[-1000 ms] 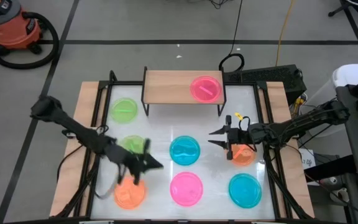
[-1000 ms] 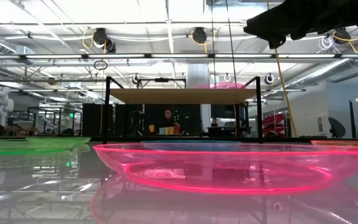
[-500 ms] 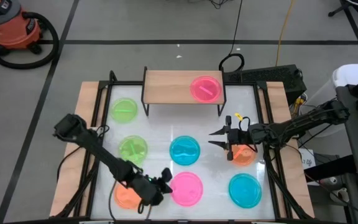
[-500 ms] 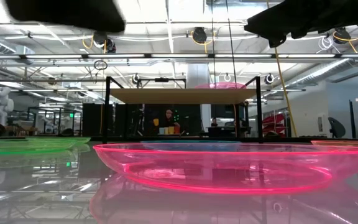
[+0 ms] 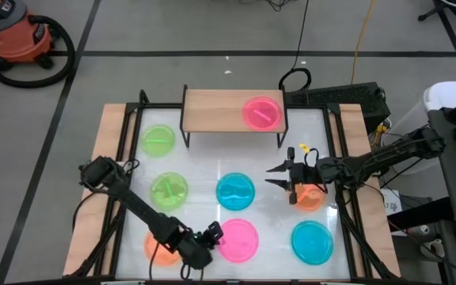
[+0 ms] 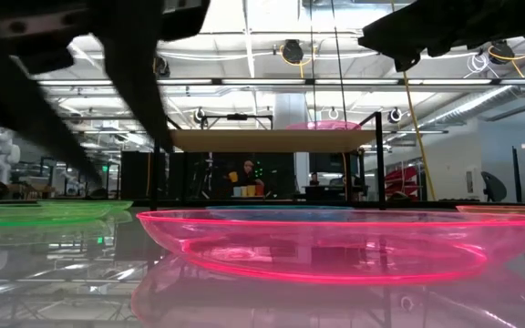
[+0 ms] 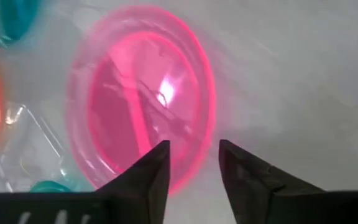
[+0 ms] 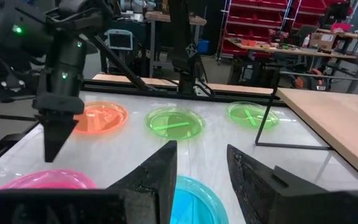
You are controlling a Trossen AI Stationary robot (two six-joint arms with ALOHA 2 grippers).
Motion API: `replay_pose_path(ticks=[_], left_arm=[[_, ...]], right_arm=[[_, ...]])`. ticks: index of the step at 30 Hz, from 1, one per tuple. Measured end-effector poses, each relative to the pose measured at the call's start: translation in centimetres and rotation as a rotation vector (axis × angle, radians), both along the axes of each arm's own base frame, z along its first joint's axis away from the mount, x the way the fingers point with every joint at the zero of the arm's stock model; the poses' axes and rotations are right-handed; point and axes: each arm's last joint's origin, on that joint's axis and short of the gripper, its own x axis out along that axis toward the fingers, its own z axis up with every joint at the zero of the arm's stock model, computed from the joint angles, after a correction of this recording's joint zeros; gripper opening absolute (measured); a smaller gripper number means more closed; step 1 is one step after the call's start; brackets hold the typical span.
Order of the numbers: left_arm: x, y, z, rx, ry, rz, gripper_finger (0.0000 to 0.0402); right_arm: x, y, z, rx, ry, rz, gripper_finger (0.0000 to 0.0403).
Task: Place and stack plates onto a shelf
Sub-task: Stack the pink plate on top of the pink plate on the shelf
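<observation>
Light wooden shelf on thin black legs (image 5: pixel 212 109) stands at tabletop's far edge; one translucent pink plastic plate (image 5: pixel 262 112) lies flat on its right end. Seven translucent green, blue, pink, orange plates (image 5: pixel 237 192) lie flat, apart, across tabletop.

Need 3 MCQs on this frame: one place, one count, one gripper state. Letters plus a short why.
1. Where is the left gripper?
A. over the shelf
B. at the near pink plate's edge
C. by the far green plate

2. How many plates lie on the shelf?
A. one
B. two
C. none

3. The left gripper's fingers are:
A. shut on a plate
B. open
C. out of view

Answers:
1 B: the high view puts it at the rim of the near pink plate.
2 A: only the far pink plate lies there.
3 B: the left wrist view shows a gap between the fingers, with nothing held.
</observation>
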Motion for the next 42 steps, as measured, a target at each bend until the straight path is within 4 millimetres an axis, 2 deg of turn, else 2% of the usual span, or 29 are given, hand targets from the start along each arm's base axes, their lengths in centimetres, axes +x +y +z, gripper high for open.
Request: replay_pose_path(ticks=[6, 9, 13, 20, 23, 31, 33, 37, 42], left_arm=[[-0.4, -0.6, -0.7, 0.058, 0.009, -0.072, 0.0165], [0.2, -0.8, -1.6, 0.063, -0.019, -0.091, 0.0166], [1.0, -0.4, -2.7, 0.079, -0.015, -0.082, 0.0166], [2.0, 0.5, -3.2, 0.072, -0.028, -0.034, 0.016], [2.2, 0.7, -3.2, 0.083, -0.036, -0.038, 0.0131], [2.4, 1.2, -3.4, 0.095, -0.03, -0.033, 0.0023], [2.4, 1.2, -3.2, 0.101, -0.034, -0.043, 0.0009], [2.3, 1.2, -2.0, 0.132, -0.077, -0.05, 0.0005], [1.6, 2.2, 1.2, 0.218, -0.139, -0.022, 0.0004]], right_arm=[[0.0, 0.0, 0.0, -0.005, 0.001, -0.001, 0.0125], [0.0, 0.0, 0.0, -0.005, -0.002, 0.0, 0.0125], [0.0, 0.0, 0.0, -0.004, 0.0, -0.001, 0.0125], [0.0, 0.0, 0.0, -0.001, 0.0, -0.002, 0.0125], [0.0, 0.0, 0.0, -0.001, 0.001, -0.002, 0.0125], [0.0, 0.0, 0.0, 0.0, -0.001, -0.002, 0.0125], [0.0, 0.0, 0.1, 0.003, -0.011, 0.0, 0.0125], [-0.2, 0.3, 0.8, 0.014, -0.069, 0.016, 0.0125], [-1.4, 1.0, 2.5, 0.001, -0.179, 0.074, 0.0125]])
